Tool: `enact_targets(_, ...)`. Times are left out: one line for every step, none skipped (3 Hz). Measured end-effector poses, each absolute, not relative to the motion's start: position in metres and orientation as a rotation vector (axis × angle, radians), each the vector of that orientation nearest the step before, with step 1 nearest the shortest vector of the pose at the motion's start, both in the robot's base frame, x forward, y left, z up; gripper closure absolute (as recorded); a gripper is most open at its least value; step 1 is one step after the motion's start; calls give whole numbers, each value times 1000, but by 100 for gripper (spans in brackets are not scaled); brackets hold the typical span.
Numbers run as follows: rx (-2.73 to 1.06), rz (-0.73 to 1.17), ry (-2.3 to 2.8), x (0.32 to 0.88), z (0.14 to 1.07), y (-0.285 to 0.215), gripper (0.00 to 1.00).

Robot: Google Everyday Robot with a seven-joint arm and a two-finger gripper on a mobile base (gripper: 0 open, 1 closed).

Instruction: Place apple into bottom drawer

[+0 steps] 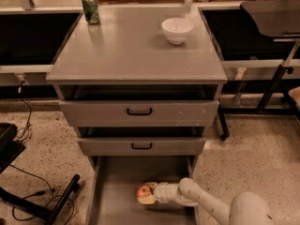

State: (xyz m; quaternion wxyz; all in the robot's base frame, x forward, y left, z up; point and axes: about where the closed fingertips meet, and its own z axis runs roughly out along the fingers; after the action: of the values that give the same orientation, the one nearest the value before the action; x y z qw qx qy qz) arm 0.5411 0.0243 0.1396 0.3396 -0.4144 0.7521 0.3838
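My arm comes in low from the right, so the gripper (149, 196) is inside the bottom drawer (117, 186), over the floor near the middle. My fingers (149, 200) are opening around the apple (143, 191), one pad showing under it. Can't tell if the apple touches the floor yet.

Step in hand, as I read it: set down and release.
- Get the apple down onto the floor before opening further. It's round and the floor is flat, so a drop means a roll.
- Open slowly and just enough to clear it, without nudging it sideways.
- Back out along the line my arm came in. The middle drawer front (140, 146) overhangs just behind, so lift late rather than early.
- Stay off the thin side walls.

The top drawer (139, 111) is above that. On the counter (131, 55), the white bowl (177, 30) and green can (90, 8) are well apart from this and not involved.
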Motion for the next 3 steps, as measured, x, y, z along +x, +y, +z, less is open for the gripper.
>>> enact_targets(-1079,999,1958,541,140,24,14)
enact_targets(-1079,999,1958,541,140,24,0)
enact_targets(-1079,1000,1958,541,140,24,0)
